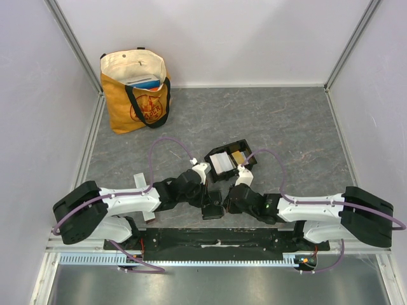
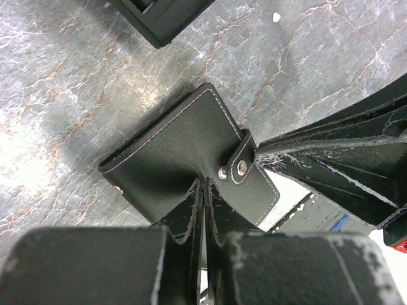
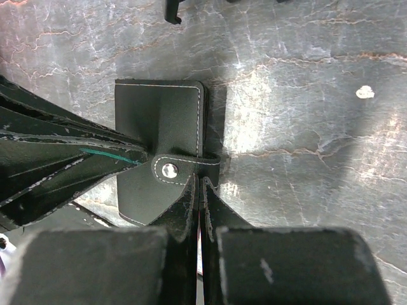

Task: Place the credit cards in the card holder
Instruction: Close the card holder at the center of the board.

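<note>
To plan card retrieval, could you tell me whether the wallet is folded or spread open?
Folded: the wallet lies closed, its strap wrapped across the front.

We take this for a robotics lab, a closed test cell. White panels (image 1: 254,38) wall the space far beyond the left claw (image 1: 207,204) and to either side of it, held in aluminium posts (image 1: 75,46). Under the claw lies a grey stone-patterned mat (image 1: 299,127). Behind it, a black mounting plate (image 1: 216,239) carries both arms (image 1: 127,202), and purple cables (image 1: 166,138) loop up from them just beside the claw.
</note>
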